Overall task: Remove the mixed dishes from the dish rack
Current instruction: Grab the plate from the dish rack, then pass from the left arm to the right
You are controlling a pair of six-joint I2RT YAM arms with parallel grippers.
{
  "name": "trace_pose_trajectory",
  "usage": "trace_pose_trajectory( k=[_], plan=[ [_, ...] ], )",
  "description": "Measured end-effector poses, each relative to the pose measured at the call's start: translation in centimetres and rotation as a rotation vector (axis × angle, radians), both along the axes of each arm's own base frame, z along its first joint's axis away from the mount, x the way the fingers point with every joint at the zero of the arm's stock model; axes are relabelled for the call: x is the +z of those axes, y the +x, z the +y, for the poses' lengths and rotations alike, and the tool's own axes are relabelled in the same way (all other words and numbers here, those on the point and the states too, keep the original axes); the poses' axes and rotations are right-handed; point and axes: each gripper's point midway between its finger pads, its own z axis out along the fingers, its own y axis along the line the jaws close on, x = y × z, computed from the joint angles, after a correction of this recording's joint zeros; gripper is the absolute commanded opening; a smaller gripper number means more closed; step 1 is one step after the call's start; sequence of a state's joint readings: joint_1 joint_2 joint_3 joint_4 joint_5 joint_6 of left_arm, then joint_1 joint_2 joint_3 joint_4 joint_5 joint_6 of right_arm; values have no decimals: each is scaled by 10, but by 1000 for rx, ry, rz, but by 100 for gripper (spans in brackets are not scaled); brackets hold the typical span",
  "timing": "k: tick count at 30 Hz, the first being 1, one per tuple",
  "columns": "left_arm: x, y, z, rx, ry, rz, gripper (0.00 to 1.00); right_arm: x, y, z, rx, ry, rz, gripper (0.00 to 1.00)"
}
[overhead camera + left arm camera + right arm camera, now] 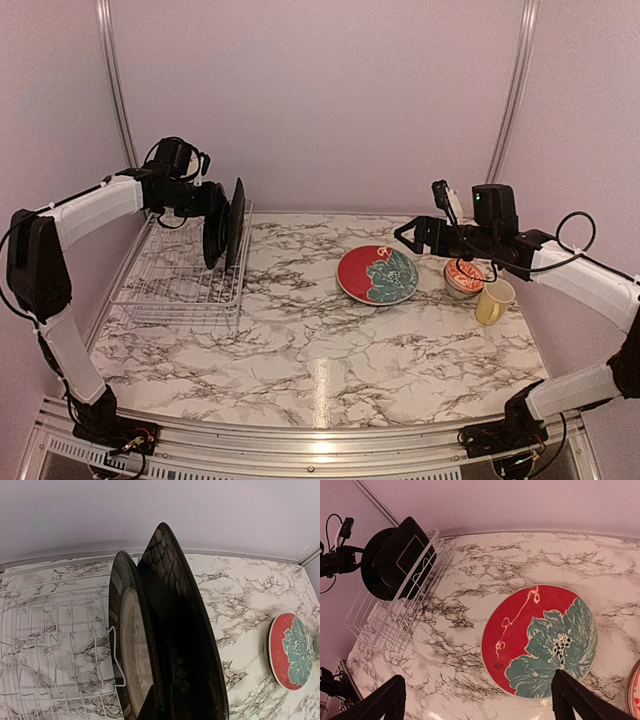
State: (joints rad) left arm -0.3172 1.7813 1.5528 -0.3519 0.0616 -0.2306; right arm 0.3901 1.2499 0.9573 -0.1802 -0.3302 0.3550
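black plates (228, 222) (170, 630): 2 of them, standing on edge side by side at the right end of the dish rack (175, 285) (50, 645) (385, 625), both leaning a bit the same way

left gripper (213, 212): right at the plates' rim on the rack side, jaws pinched together on it. Can't tell which of the 2 it has, they sit so tight against each other

left arm: elbow up high outside the rack's left edge, white forearm running level across the rack's far side, wrist ending at the plates

red plate with teal leaves (377, 275) (292, 650) (540, 640): 1, flat on the marble table (300, 370), well off the rack's right end, out of the rack

right gripper (405, 238) (480, 700): hanging over the red plate, not touching it, fingers (385, 702) spread wide apart with nothing between them

right arm: forearm reaching in from the side opposite the rack, gripper pointing back toward the rack, held above the table

small red-and-white patterned bowl (465, 276) (634, 690): 1, on the table just past the red plate, going away from the rack

yellow mug (493, 302): 1, upright, just beside the bowl, the piece farthest from the rack

rest of the rack: just wire slots, marble showing through
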Motion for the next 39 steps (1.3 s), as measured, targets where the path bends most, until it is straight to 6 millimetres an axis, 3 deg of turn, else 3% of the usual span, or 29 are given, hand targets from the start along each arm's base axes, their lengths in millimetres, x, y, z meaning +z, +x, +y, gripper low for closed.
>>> trace_pose_trajectory(
  k=[5, 14, 18, 22, 26, 32, 39],
  plan=[
    [28, -25, 5, 15, -42, 6, 0, -1, 2, 1, -1, 2, 4, 98],
    [110, -88, 20, 29, -121, -142, 0, -7, 5, 4, 1, 1, 22, 98],
    [130, -116, 19, 18, -89, -212, 0, -12, 5, 7, 5, -3, 36, 98],
    [143, -159, -22, -110, -14, -299, 0, -16, 7, 14, 17, -4, 51, 98],
    [143, -196, -61, -249, 33, -366, 0, -16, 7, 23, 31, 4, 65, 98],
    [121, -227, -108, -367, 279, -499, 0, -13, 8, 29, 31, 26, 81, 98],
    [81, -245, -185, -484, 683, -680, 0, -11, 7, 31, 10, 78, 130, 98]
  ],
)
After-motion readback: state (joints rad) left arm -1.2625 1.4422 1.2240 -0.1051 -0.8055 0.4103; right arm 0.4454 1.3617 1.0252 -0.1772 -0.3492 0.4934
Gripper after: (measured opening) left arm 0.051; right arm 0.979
